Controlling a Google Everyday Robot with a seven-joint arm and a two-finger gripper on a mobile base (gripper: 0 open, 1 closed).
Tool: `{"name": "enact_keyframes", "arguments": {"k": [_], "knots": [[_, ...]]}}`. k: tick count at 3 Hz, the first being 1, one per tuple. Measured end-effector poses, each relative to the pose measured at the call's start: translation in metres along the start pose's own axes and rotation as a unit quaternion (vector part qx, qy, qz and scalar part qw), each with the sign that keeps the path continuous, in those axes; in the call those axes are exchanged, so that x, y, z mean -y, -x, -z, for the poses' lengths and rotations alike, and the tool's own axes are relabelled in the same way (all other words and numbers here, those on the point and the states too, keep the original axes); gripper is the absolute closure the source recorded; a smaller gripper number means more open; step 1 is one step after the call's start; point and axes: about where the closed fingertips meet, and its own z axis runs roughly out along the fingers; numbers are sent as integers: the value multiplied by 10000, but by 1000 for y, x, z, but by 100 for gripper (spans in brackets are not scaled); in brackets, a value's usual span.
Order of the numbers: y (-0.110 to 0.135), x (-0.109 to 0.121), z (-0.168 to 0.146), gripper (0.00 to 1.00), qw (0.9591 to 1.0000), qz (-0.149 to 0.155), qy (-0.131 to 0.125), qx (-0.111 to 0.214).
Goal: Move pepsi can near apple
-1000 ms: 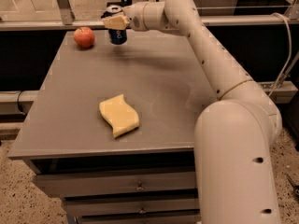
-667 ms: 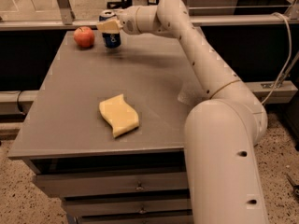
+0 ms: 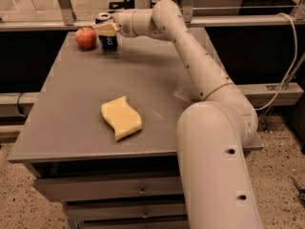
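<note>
Pepsi can (image 3: 109, 42) is being let go near its top by the gripper (image 3: 106, 28), at the far left corner of the table (image 3: 71, 104). It has been carried a little to the left since a moment ago. Now it is just beside the apple (image 3: 86, 37), not touching. The apple has not been moved. Only moving the gripper away seems to be left.

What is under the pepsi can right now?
Grey table under the pepsi can, beside the apple. The tool is opening around its upper side, covering that part; whether the base touches down is unclear.
</note>
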Motion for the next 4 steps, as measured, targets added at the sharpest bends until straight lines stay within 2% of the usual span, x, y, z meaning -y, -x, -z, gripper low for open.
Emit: {"name": "enact_keyframes", "arguments": {"k": [1,2,3,4], "knots": [[-1,0,-9,29,10000,-6,19,11],[-2,0,-13,5,10000,-11,38,12],[-3,2,-11,0,10000,-5,13,-3],[7,18,25,0,9992,280,-229,-156]]}}
